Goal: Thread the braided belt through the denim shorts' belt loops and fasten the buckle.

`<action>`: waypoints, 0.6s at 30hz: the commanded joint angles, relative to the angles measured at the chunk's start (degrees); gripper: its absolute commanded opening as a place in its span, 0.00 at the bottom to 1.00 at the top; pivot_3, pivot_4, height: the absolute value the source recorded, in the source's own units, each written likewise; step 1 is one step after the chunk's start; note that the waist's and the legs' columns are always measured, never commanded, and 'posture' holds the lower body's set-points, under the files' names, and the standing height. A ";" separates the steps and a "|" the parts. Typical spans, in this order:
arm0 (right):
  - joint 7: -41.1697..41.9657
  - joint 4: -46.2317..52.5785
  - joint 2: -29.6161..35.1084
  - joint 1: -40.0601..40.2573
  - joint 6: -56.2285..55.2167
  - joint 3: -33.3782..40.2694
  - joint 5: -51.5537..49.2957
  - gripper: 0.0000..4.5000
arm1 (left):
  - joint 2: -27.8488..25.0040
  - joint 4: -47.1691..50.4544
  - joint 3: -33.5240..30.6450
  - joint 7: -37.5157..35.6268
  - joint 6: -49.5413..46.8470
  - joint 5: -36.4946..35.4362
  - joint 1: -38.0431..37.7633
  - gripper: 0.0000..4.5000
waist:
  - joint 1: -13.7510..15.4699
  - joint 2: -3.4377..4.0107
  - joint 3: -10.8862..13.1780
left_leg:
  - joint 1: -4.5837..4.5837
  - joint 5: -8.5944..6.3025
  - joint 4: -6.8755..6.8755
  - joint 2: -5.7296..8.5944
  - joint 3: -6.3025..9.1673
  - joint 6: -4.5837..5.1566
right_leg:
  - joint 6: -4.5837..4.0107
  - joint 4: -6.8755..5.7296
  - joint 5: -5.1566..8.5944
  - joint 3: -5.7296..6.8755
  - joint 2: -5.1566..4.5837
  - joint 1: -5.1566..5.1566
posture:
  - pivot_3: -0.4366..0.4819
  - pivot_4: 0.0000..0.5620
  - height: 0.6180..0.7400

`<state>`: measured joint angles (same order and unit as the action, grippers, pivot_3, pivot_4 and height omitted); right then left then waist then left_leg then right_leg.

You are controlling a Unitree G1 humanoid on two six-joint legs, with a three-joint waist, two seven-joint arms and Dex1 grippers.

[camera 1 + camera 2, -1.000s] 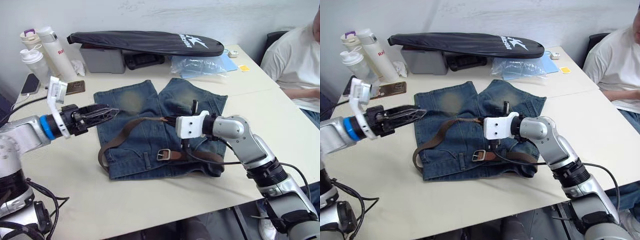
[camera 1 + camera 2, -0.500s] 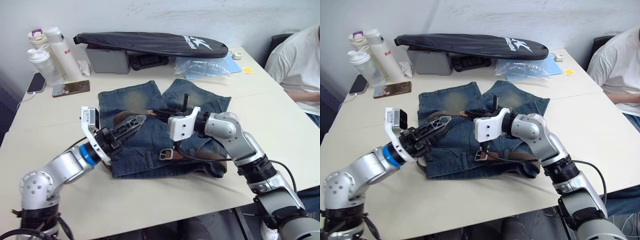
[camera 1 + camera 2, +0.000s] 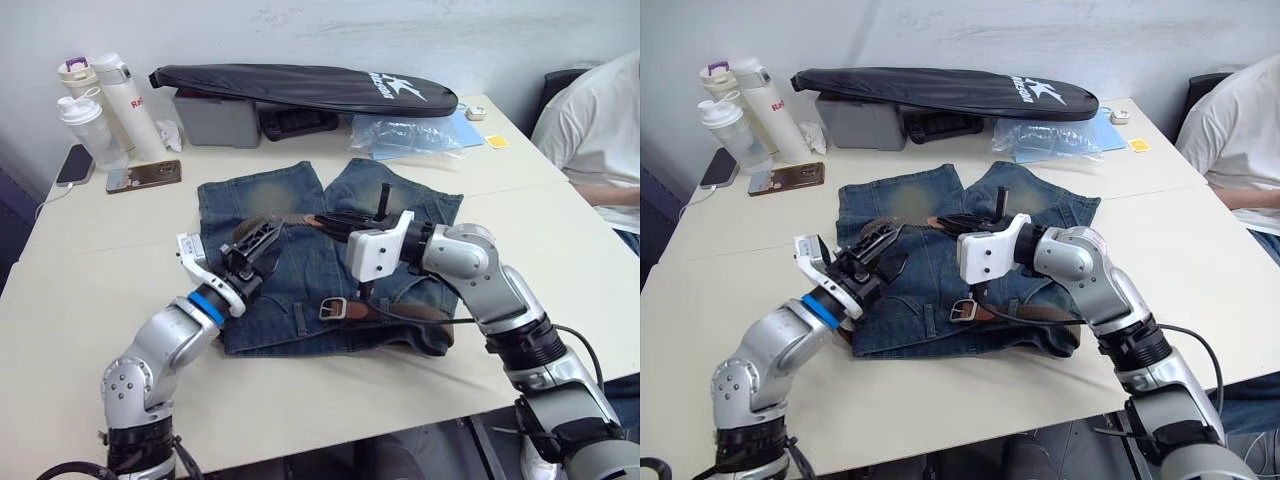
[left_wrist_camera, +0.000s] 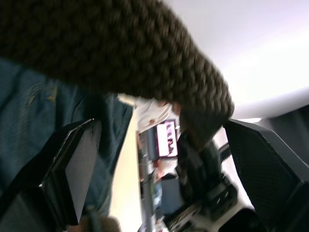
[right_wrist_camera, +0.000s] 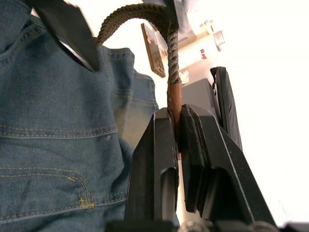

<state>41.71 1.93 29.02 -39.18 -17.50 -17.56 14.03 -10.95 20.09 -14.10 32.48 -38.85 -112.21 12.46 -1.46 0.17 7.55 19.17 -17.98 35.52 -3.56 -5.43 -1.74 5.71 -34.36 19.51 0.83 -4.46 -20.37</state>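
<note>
The denim shorts [image 3: 325, 260] were laid flat at the middle of the table [image 3: 90, 290], waistband toward the near edge and legs pointing to 12 o'clock. The braided belt [image 3: 290, 219] was draped across them. Its buckle [image 3: 331, 309] lay on the waistband at about 6 o'clock of the shorts, with one belt loop [image 3: 297, 319] just beside it on the 9 o'clock side.

The right gripper [image 3: 333, 219] was seen over the upper middle of the shorts, its two black fingers [image 5: 159, 159] pressed together on the smooth brown tip of the belt. From that grip the braided part arched away toward 9 o'clock.

The left gripper [image 3: 258, 238] was placed at that arch, over the left leg of the shorts. Its fingers [image 4: 72, 169] were spread wide, one on each side of the braid, with a gap visible between one pad and the belt.

At 12 o'clock of the shorts a black racket case [image 3: 300, 87] was set across a grey box [image 3: 212, 113], and bottles [image 3: 100, 100] stood at about 10 o'clock. A person in a white shirt [image 3: 595, 140] was seated at 3 o'clock.
</note>
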 commanded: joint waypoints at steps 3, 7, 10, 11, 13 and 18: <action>-0.31 1.93 0.19 0.39 -0.22 1.27 -0.84 0.00 | 2.24 1.03 -1.97 2.90 3.34 -0.79 1.89 0.99 | -0.02 0.00 0.00 | 0.00 0.01 0.00 -0.01 0.00 -0.02 | 0.00 0.06 0.00 0.00 0.03 0.00 | 0.48 0.27 1.00; -0.40 1.49 0.61 0.79 -0.28 1.46 -0.51 0.00 | 2.65 2.23 -4.41 4.19 5.02 -0.79 0.80 0.99 | -0.06 0.00 0.00 | -0.01 0.03 0.00 -0.04 0.01 -0.05 | 0.01 0.13 0.00 0.00 0.06 0.00 | 0.48 0.27 1.00; -0.69 1.11 0.61 1.03 -0.32 1.64 -0.37 0.00 | 2.75 1.24 -6.58 5.77 7.87 -0.79 0.82 0.99 | -0.04 -0.01 0.01 | 0.00 0.04 -0.01 -0.04 0.01 -0.07 | 0.01 0.15 0.00 0.00 0.07 0.00 | 0.48 0.27 1.00; -0.77 0.97 0.58 1.08 -0.34 1.66 -0.33 0.00 | 2.84 0.96 -6.96 6.06 8.43 -0.79 1.02 0.99 | -0.03 -0.01 0.01 | 0.01 0.04 -0.02 -0.04 0.01 -0.07 | 0.01 0.17 0.00 0.01 0.07 0.00 | 0.48 0.27 1.00; -0.87 0.88 0.62 1.21 -0.36 1.74 -0.26 0.00 | 2.97 0.90 -7.27 6.26 8.71 -0.79 1.17 0.99 | -0.03 -0.01 0.01 | 0.01 0.04 -0.05 -0.04 0.01 -0.07 | 0.01 0.18 -0.01 0.00 0.07 0.01 | 0.48 0.27 1.00; -0.97 0.26 1.20 1.34 -0.62 1.94 0.22 0.00 | 2.44 1.33 -8.86 5.71 4.88 -0.79 0.57 0.99 | 0.06 -0.02 0.01 | 0.04 0.04 -0.07 0.00 0.06 -0.07 | 0.03 0.23 -0.02 -0.04 0.07 0.04 | 0.48 0.27 1.00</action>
<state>41.63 1.69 29.55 -37.63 -17.49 -17.56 14.37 -7.88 19.81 -21.91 38.65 -32.48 -112.32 13.07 -1.40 0.15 7.57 19.21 -17.94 35.44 -3.56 -5.38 -1.81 5.75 -34.11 19.48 0.77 -4.39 -20.32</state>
